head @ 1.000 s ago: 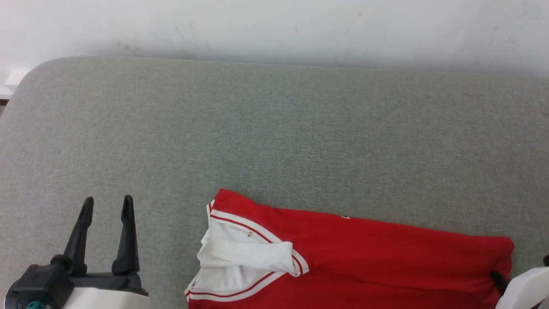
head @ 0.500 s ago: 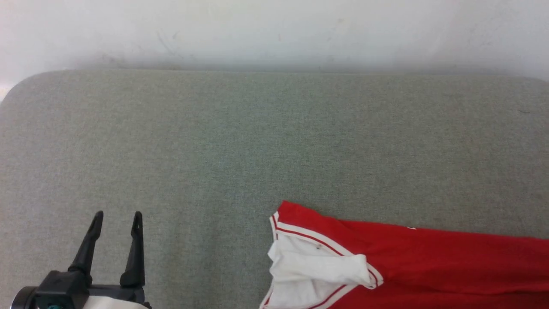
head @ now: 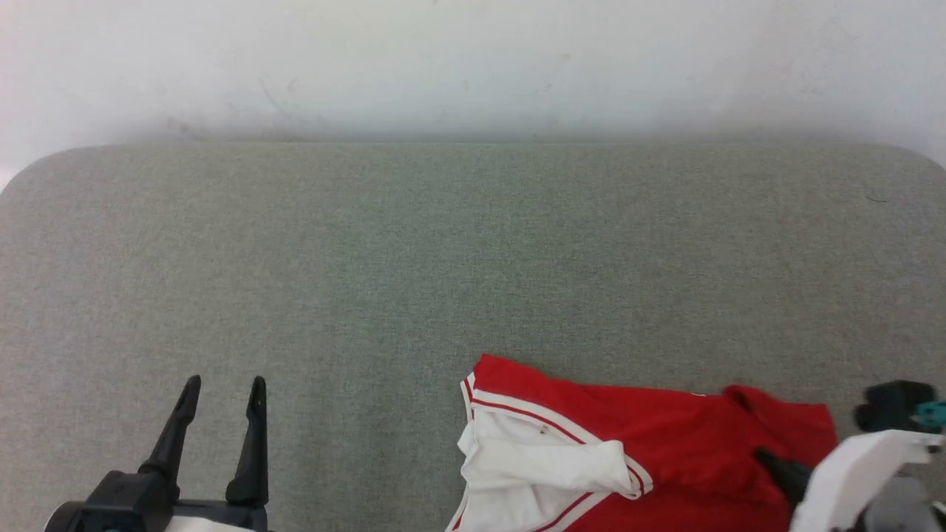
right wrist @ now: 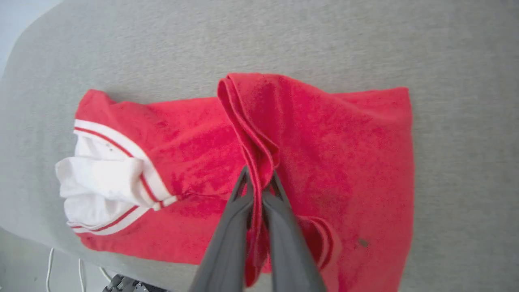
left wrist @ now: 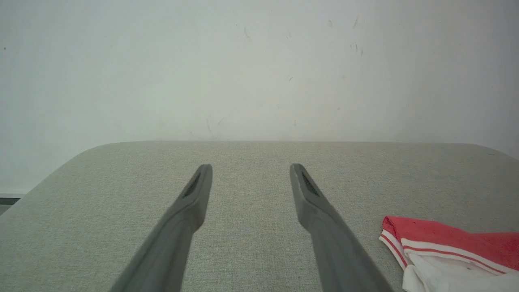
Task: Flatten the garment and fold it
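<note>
The garment (head: 665, 436) is a red shirt with white sleeves and striped trim, lying at the near right of the grey padded table (head: 443, 258). The left wrist view catches its sleeve end, the garment (left wrist: 446, 251), at the lower right. My right gripper (right wrist: 258, 180) is shut on a raised fold of the red hem edge of the garment (right wrist: 324, 154), lifting it over the body toward the sleeve end. In the head view the right gripper (head: 772, 462) sits on the shirt's right end. My left gripper (head: 222, 391) stands open over bare table, well left of the shirt, with nothing between its fingers (left wrist: 194, 194).
A white wall (head: 473, 66) runs behind the table's far edge. Wide bare grey surface lies beyond and left of the shirt. Under the table's near edge, white cables (right wrist: 81, 271) hang in the right wrist view.
The head camera has panned, shifting the picture. The right gripper has carried the shirt's right end up and leftward, so the red part looks shorter. The left gripper stays open.
</note>
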Controlling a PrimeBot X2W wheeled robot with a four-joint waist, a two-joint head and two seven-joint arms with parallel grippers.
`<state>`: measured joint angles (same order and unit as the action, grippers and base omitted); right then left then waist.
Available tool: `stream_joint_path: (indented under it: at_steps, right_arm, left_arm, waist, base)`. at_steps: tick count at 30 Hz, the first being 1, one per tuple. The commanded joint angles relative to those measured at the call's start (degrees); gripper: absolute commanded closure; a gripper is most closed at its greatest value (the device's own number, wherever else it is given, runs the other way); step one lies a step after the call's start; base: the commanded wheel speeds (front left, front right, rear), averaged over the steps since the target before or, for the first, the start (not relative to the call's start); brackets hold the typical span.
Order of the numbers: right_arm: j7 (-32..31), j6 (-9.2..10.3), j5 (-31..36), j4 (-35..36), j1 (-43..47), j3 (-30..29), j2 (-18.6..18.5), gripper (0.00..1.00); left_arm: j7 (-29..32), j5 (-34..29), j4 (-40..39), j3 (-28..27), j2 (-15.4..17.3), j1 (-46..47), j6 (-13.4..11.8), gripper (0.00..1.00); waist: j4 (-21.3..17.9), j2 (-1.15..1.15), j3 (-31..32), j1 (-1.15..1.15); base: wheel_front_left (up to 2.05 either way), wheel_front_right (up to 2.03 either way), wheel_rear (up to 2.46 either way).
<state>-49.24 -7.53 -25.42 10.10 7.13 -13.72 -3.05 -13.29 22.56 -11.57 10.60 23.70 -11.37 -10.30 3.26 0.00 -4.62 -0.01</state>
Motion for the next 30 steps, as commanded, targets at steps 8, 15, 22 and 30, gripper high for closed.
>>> stream_joint_path:
  at_steps: [8,15,22,30]
  right_arm:
    - [-0.4,0.04,-4.8,5.0,-0.5,18.5,0.2,1.0]
    - [0.6,0.04,-4.9,1.8,-7.9,32.4,0.2,1.0]
    - [3.0,0.04,-0.9,-10.5,-16.1,36.2,0.2,1.0]
    - [1.3,0.04,2.9,-20.4,-20.2,38.6,0.2,0.51]
  left_arm:
    - [0.1,1.6,0.7,0.4,-0.6,1.2,0.4,0.0]
    - [0.0,2.3,1.7,0.6,-0.9,2.3,0.8,0.0]
    - [-0.2,2.9,3.1,1.7,-1.9,4.5,1.8,0.0]
    - [-0.6,3.3,5.6,2.5,-2.7,6.3,2.8,0.0]
  waist:
    - [2.4,0.0,-1.7,0.01]
    - [4.1,0.0,-2.9,0.01]
    - [6.0,0.0,-4.2,0.01]
    - [7.2,0.0,-4.7,0.01]
  base:
    - [0.0,0.0,0.0]
    - [0.0,0.0,0.0]
    - [0.0,0.0,0.0]
    - [0.0,0.0,0.0]
